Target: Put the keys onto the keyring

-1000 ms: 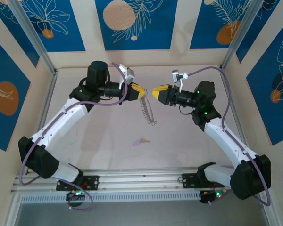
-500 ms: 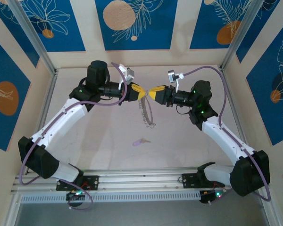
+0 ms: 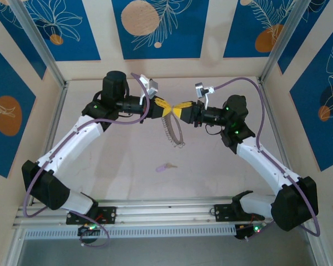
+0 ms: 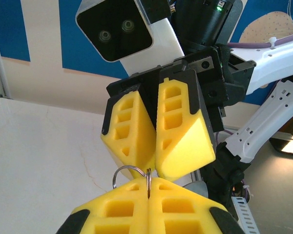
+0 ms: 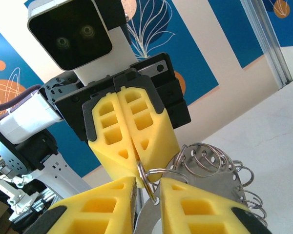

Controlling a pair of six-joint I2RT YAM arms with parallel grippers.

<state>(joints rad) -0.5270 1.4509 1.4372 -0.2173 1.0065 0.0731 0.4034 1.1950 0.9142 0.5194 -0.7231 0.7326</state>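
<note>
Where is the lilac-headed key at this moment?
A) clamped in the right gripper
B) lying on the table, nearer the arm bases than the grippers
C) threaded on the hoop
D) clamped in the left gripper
B: the key lies on the table, well apart from the left gripper and right gripper, which meet at the keyring.

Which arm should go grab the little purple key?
Right, probably. The left gripper has its jaws shut on the keyring, holding it up, so it is busy. The key lies on the table about midway between both arms.
</note>
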